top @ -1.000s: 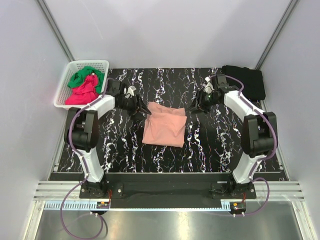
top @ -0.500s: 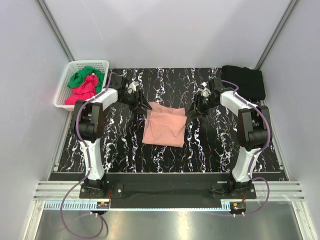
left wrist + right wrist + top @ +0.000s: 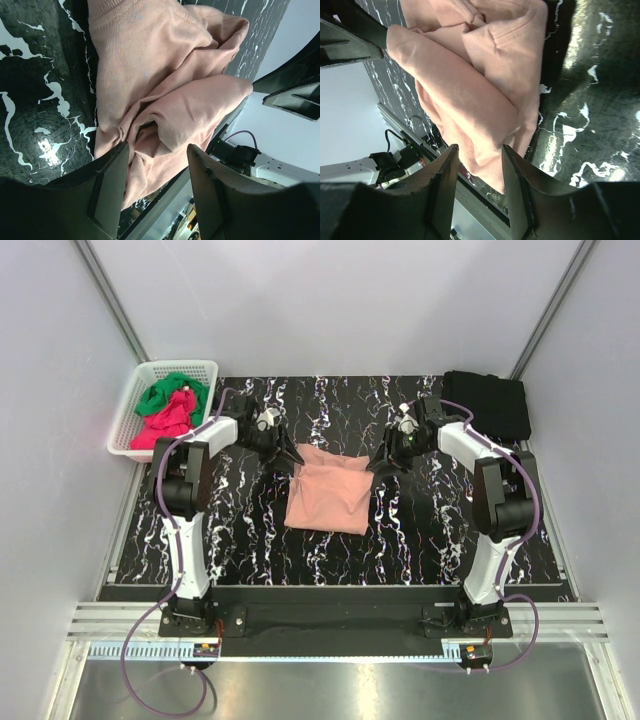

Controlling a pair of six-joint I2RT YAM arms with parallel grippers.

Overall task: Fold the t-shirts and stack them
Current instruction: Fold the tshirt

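A salmon-pink t-shirt (image 3: 330, 490) lies folded in a rough rectangle in the middle of the black marbled table (image 3: 420, 530). My left gripper (image 3: 292, 458) is open at the shirt's far left corner, jaws apart over the cloth folds (image 3: 165, 100). My right gripper (image 3: 378, 465) is open at the far right corner, jaws straddling the shirt's edge (image 3: 485, 95). Neither grips the cloth. No print shows on the shirt.
A white basket (image 3: 130, 430) at the far left holds green (image 3: 165, 395) and magenta-red (image 3: 165, 425) tees. A folded black tee (image 3: 490, 405) lies at the far right corner. Grey walls enclose the table.
Both grippers are still at the far corners of the pink shirt. The shirt has not moved.
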